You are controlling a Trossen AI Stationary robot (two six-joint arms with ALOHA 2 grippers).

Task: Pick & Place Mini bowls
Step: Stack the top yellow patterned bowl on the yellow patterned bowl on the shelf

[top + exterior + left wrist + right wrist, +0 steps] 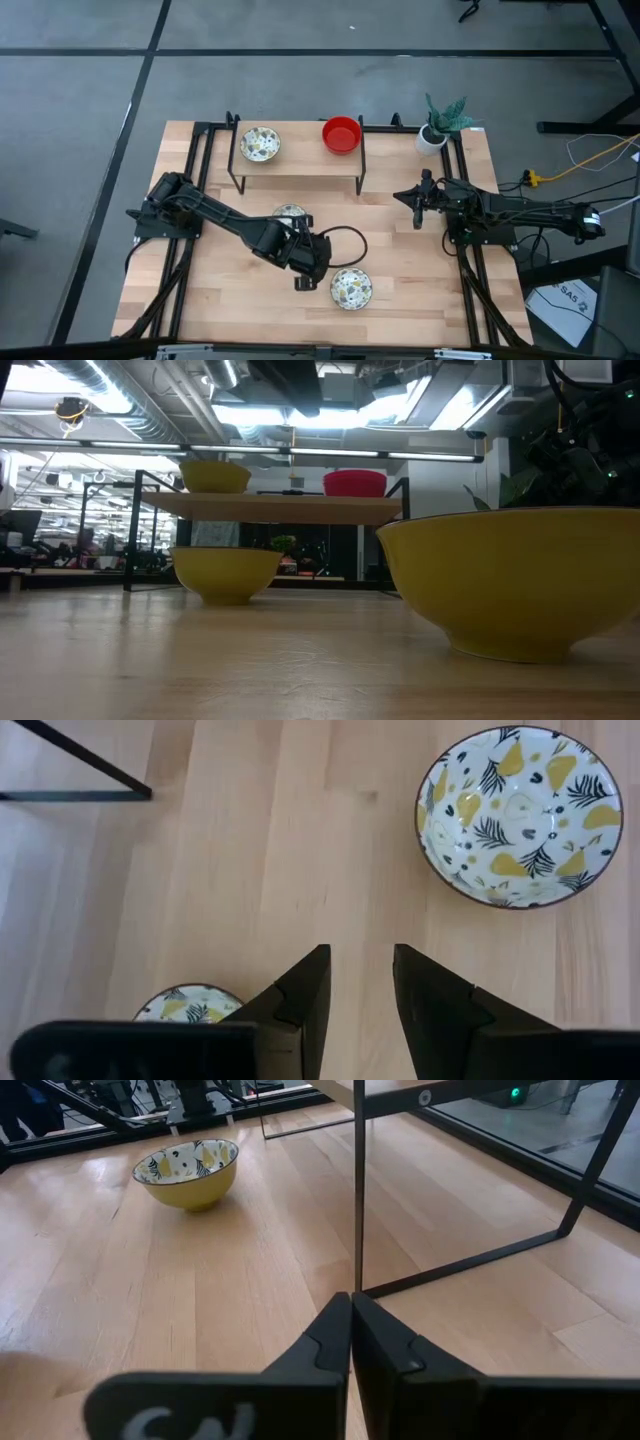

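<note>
From overhead I count 4 mini bowls on my bench (pixel 200 310). 2 sit on the raised shelf (pixel 300 160) at the far edge: a patterned bowl (pixel 260 144) toward the left and a red bowl (pixel 341 134) toward the right, well apart. A second patterned bowl (pixel 289 213) rests on the bench surface just in front of the shelf, partly hidden by my left arm. A third patterned bowl (pixel 351 288) sits near the front edge, just beside my left end effector (pixel 305 283).

My left end effector points down over bare wood with its fingers (pixel 300 1005) parted by a narrow gap and nothing between them. In its wrist view the front bowl lies clear of the fingers, not touching.

My right end effector (pixel 417 219) waits at the right side of the bench, near the shelf's right leg, its fingers (pixel 325 1342) pressed together, holding nothing. A potted plant (pixel 440 122) stands at the far right corner.
</note>
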